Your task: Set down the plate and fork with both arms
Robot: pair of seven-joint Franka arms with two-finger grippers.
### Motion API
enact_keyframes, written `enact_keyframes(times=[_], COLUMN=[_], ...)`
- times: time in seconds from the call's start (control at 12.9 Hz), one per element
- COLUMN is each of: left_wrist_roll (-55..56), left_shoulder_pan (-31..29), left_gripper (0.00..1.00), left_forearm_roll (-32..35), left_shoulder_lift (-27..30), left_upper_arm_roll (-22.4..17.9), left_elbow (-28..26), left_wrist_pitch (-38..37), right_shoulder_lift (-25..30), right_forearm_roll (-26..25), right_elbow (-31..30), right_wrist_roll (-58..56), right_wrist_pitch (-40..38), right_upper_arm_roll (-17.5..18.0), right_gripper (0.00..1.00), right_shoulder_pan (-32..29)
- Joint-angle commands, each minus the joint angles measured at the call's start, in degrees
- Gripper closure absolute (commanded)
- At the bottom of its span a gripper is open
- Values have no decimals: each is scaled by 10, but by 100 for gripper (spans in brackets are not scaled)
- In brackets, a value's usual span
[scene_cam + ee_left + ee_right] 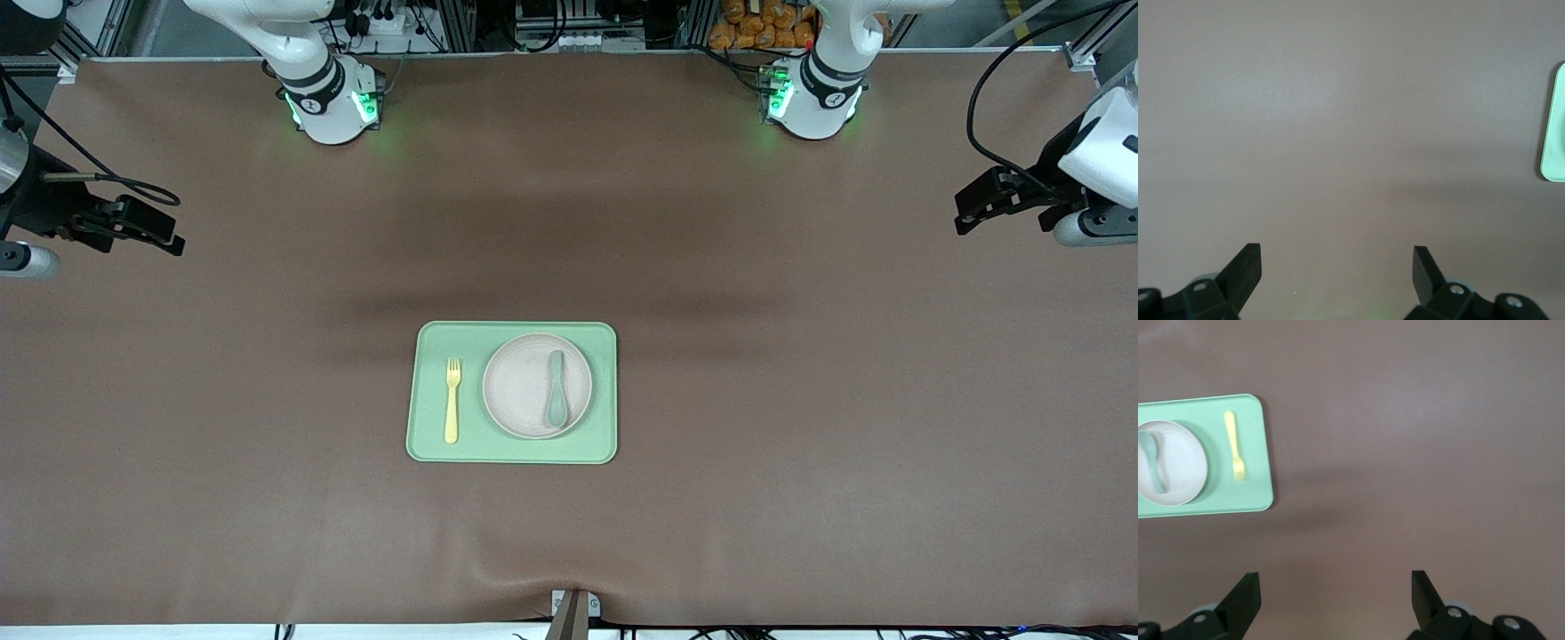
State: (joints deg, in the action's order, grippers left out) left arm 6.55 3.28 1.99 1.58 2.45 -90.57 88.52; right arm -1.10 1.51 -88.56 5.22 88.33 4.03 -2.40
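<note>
Green tray (511,449) sits mid-table, and the plate (524,391) and fork (452,401) are both already laid on it, so the layout the task asks for is pretty much seen here. The plate is pale, round and matte-looking, with a grey-green spoon (556,388) lying in it. The fork is yellow, slim, probably plastic, set just beside the plate toward the right arm's end of the tray, tines pointed toward the robot bases. Its long axis runs parallel to the spoon's.

Both arms are parked wide. The left gripper (1337,267) is held over bare brown table at its own end, fingers spread wide, nothing gripped; only a corner of the tray is caught in its wrist view. The right gripper (1335,590) is likewise held open and empty over its end, with only part of the setting visible in its view. The fork lies on the right arm's side, the plate closer to centre.
</note>
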Motion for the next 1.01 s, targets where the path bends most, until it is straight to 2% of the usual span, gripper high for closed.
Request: enact_keyframes(times=[0.0,0.08,0.31,0.93], left_wrist_roll=[-10,-10,-11,-10], left_shoulder_pan=[2,2,4,4], left_gripper=[0,0,0,0], left_forearm_roll=[-9,-9,-9,-9], left_shoulder_lift=[18,18,17,18], left_upper_arm_roll=[-1,-1,0,20], left_elbow=[-13,-14,-14,-26], left_wrist_pitch=[-5,-5,-5,-5], right_shoulder_lift=[-16,-16,-14,-11], right_forearm_roll=[-58,-63,-24,-20], right_elbow=[69,72,69,64], right_wrist_roll=[-5,-1,-3,-3], right_wrist_pitch=[-34,-36,-41,-43], right_upper_arm_roll=[-1,-2,-5,-4], right_gripper=[0,0,0,0], right_shoulder_pan=[36,35,23,15])
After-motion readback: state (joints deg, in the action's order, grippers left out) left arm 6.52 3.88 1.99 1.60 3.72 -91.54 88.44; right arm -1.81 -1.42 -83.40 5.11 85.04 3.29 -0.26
